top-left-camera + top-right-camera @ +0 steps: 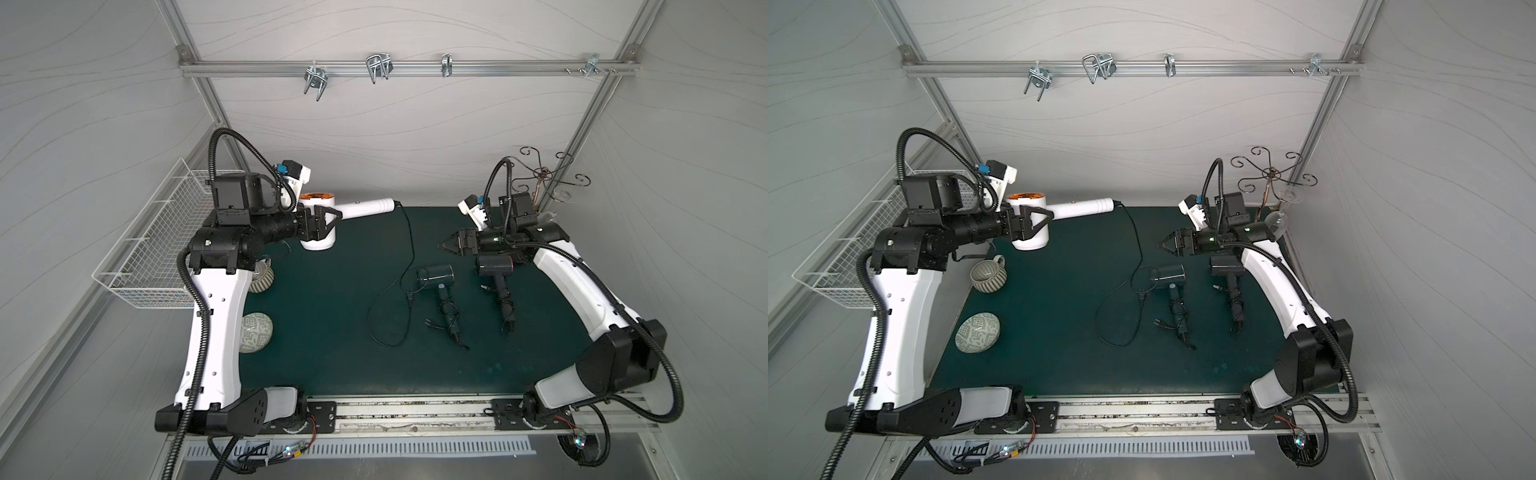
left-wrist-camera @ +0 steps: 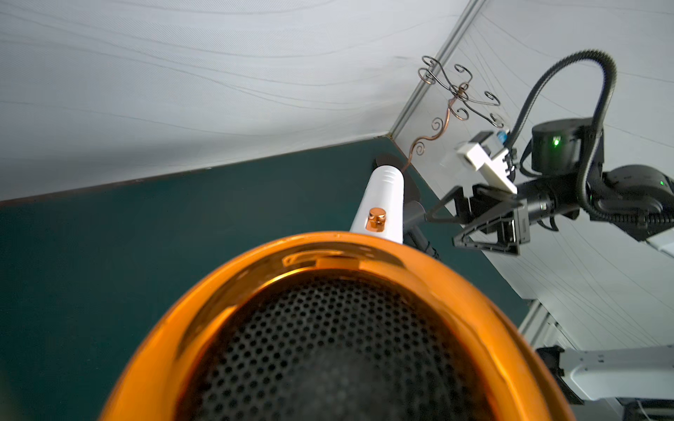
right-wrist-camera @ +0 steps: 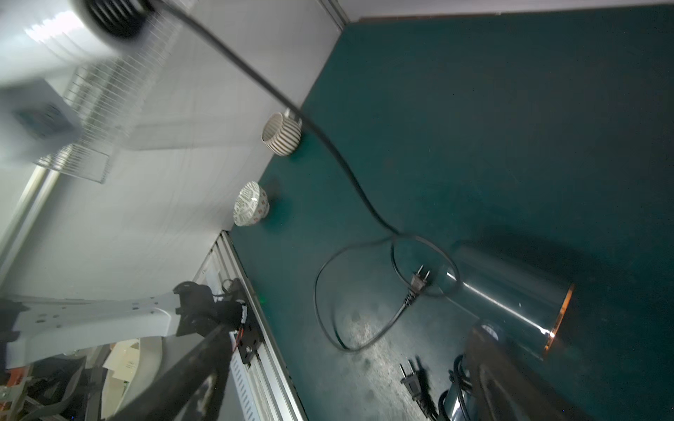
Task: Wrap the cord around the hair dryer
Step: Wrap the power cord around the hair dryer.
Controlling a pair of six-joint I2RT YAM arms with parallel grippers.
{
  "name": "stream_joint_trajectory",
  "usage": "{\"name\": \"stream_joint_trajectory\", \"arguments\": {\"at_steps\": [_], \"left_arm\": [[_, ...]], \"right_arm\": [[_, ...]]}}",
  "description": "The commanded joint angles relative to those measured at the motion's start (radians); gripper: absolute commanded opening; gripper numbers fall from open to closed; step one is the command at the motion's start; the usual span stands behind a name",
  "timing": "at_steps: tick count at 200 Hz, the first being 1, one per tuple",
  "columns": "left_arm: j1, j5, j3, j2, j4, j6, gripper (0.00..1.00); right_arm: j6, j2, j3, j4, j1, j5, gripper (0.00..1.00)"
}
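Green mat [image 1: 332, 353], white-walled cell: white hair dryer [image 1: 365, 208] at the far-left side, barrel upright.
Left gripper [image 1: 330, 224] clamps the barrel. Cord [image 1: 409, 253] trails loose across the mat, unwrapped. Right gripper [image 1: 446, 245] spread wide, empty.

Both top views are evenly lit, edges bowed. Right wrist view is dim, motion-blurred. Left wrist: glare on the soft-focus hair dryer [image 2: 328, 328].
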Motion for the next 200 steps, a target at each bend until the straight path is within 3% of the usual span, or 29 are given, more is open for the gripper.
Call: {"name": "stream_joint_trajectory", "arguments": {"at_steps": [1, 33, 76, 124, 200], "left_arm": [[0.006, -0.057, 0.064, -0.033, 0.104, -0.02, 0.0], [0.006, -0.11, 0.093, -0.028, 0.098, -0.016, 0.0], [0.006, -0.202, 0.154, -0.002, 0.082, -0.004, 0.0], [0.009, -0.222, 0.144, 0.014, 0.095, -0.004, 0.0], [0.012, -0.198, 0.126, 0.02, 0.117, -0.029, 0.0]], "right_arm": [[-0.084, -0.021, -0.049, -0.024, 0.096, 0.112, 0.99], [-0.04, 0.044, -0.118, 0.062, 0.172, 0.125, 0.99], [-0.013, 0.142, -0.139, 0.143, 0.361, 0.228, 0.99], [-0.036, 0.312, -0.074, 0.165, 0.573, 0.39, 0.99], [-0.044, 0.585, 0.135, 0.089, 0.735, 0.541, 0.88]]}}
